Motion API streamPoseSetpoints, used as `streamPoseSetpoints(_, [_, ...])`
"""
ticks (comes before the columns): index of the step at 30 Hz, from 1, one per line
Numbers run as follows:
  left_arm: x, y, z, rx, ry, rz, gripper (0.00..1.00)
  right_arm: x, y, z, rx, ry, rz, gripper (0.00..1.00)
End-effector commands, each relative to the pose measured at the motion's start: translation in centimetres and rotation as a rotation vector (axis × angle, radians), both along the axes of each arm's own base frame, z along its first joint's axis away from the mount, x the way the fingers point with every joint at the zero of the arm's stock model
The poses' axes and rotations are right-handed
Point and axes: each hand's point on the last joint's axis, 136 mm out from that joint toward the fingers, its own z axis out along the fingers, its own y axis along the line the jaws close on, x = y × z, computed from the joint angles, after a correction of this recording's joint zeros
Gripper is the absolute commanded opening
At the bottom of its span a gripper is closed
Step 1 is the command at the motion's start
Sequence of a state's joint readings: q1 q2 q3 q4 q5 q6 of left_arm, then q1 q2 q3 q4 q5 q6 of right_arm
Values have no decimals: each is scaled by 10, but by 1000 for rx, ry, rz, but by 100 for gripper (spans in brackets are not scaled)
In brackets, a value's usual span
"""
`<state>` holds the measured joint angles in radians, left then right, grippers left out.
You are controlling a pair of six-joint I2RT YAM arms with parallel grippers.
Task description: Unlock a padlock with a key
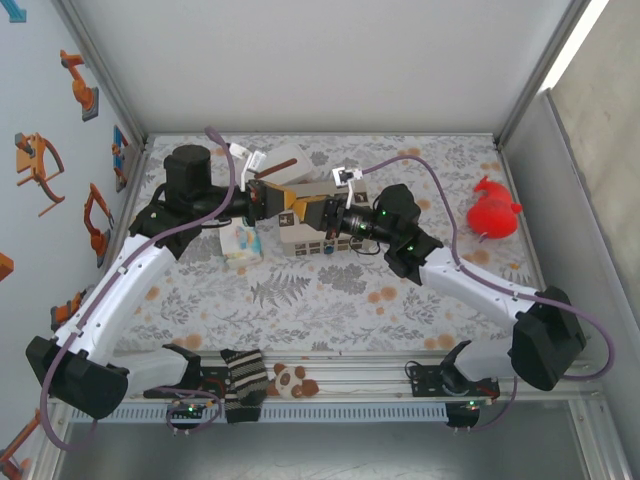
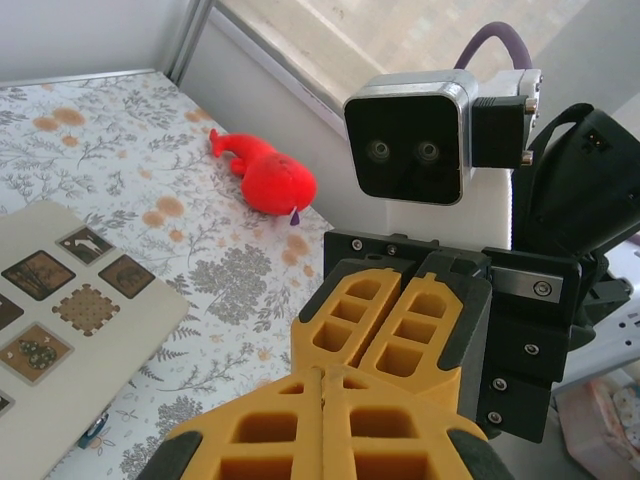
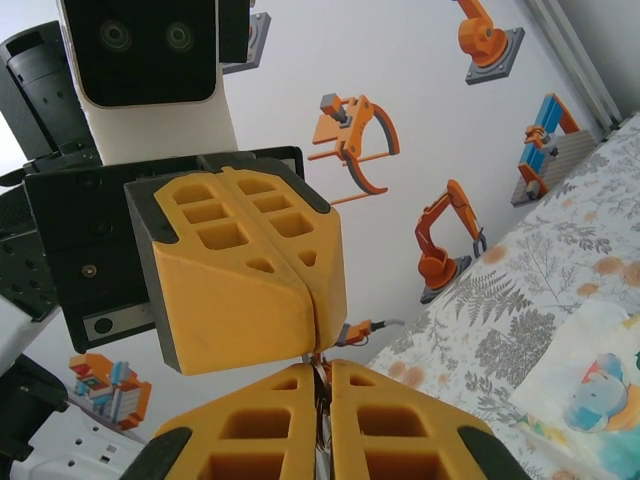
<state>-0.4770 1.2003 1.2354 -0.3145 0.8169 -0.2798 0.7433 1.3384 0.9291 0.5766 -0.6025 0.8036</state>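
**Top view.** The left gripper (image 1: 287, 198) and right gripper (image 1: 311, 211) are met tip to tip, directly above the beige compartment box (image 1: 303, 242). Both are seen clenched. The padlock is not made out here. It is judged to be hidden where the tips meet, over the box.

**Left wrist view.** The left fingers are pressed flat together, and the right fingers facing them are pressed likewise. The box is seen low and to the left of the meeting point. Nothing brass can be picked out.

**Right wrist view.** A thin grey sliver (image 3: 320, 372) is seen in the seam of the right fingers, above the box. It runs lengthwise along them toward the left gripper. Whether it is key or lock part cannot be told. The padlock's heading and long axis cannot be read.

**Step, as judged.** The key is being brought to, or seated in, the keyhole. Fine alignment along the sliver's line is called for next. An opening of the left gripper would follow.
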Motion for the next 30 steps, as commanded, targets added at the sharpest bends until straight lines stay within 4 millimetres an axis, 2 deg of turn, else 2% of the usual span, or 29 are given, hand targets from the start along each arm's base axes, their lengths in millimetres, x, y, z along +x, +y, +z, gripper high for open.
streamPoseSetpoints(1, [-5,-2,9,-17,-24,-39,0,-4,-2,15,19,-35,-2,11])
streamPoseSetpoints(5, [-4,-3,10,-24,-24,-37,0,-6,0,14,18,-27,17,21])
streamPoseSetpoints(12, [-3,-3,10,-24,-20,-33,0,-6,3,11,14,-22,22,20])
streamPoseSetpoints(17, [-2,-3,9,-24,-15,-32,0,-5,6,12,14,-23,25,14])
streamPoseSetpoints(22, [-1,-3,9,-22,-18,-24,0,-6,5,9,4,-17,25,0])
streamPoseSetpoints(25, [3,-2,9,-18,-12,0,0,-6,4,6,-6,-9,19,0])
streamPoseSetpoints(26, [4,-2,9,-19,-10,1,4,-6,3,5,-7,-7,15,0])
streamPoseSetpoints(30, [4,-3,14,-30,-13,1,33,-5,-1,4,-17,-15,-13,0])
